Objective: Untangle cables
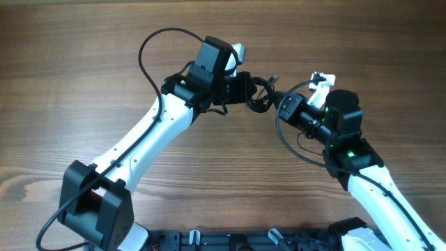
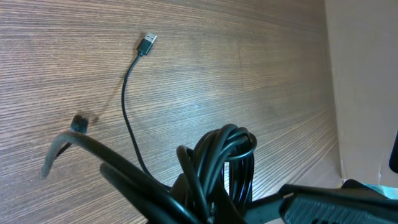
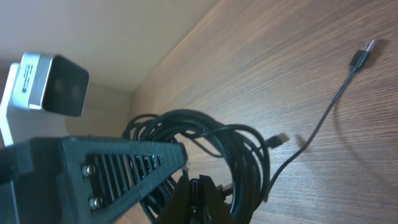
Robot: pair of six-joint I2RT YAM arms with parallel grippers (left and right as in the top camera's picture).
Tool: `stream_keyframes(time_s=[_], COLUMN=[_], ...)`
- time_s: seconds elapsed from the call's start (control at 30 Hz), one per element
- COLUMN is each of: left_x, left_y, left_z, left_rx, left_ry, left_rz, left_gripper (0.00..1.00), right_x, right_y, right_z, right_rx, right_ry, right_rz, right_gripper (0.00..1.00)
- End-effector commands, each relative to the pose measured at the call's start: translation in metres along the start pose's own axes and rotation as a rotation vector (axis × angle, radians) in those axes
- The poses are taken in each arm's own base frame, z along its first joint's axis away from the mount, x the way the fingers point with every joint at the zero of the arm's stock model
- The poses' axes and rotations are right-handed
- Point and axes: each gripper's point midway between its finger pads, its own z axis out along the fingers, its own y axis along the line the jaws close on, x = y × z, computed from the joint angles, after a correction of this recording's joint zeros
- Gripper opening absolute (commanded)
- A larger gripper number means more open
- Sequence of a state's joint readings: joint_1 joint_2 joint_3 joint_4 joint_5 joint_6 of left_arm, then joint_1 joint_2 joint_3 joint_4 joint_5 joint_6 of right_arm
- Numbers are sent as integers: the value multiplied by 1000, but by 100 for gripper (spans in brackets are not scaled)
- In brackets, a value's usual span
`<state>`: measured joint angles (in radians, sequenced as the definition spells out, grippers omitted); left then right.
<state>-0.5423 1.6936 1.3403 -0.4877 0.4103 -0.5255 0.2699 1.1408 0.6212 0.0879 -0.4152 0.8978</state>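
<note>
Left claw (image 1: 242, 88) is clamped shut on the cables (image 1: 260, 96). The bundle sits at its tip, on the 3 o'clock side in overhead. Right claw (image 1: 281, 104) has its fingers together at the bundle's 4 o'clock edge; can't tell if a strand is pinched. One loose end runs toward 11 o'clock in left wrist view, plug (image 2: 147, 43) flat on the table (image 2: 261, 68).

Robotics lab, white arms (image 1: 150, 136), wooden table (image 1: 63, 70)

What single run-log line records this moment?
left hand: shut on thin black cable bundle | right hand: shut on it | metal-tipped plug end: on wooden table
</note>
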Motion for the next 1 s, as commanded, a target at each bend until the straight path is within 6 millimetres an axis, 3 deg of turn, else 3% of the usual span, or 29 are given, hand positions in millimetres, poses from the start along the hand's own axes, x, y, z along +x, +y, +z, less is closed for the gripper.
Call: stream_keyframes(time_s=[0.0,0.13,0.27,0.37,0.47,0.53,0.8,0.97], left_x=[-3,3,8,8,6,3,-21,-23], left_y=[-24,-45,-52,-52,-49,-46,-20,-19], left_z=[-8,-4,-3,-3,-3,-5,-15,-15], left_rx=[58,107,130,132,129,125,93,92], left_ry=[-21,-18,-3,-1,-6,-13,-63,-71], left_rz=[24,68,78,78,73,67,17,-10], left_gripper=[4,4,4,4,4,4,4,4], right_x=[20,35,40,38,33,27,-5,4], right_y=[11,-7,-19,-17,-19,-21,-15,-28], right_z=[8,24,30,31,30,27,-3,-4], right_rx=[-45,12,41,30,36,40,14,60], right_ry=[84,135,158,150,139,121,32,73], right_rz=[-46,-28,-12,-52,-67,-61,-67,-51], right_gripper=[4,4,6,22,48,55,75,78])
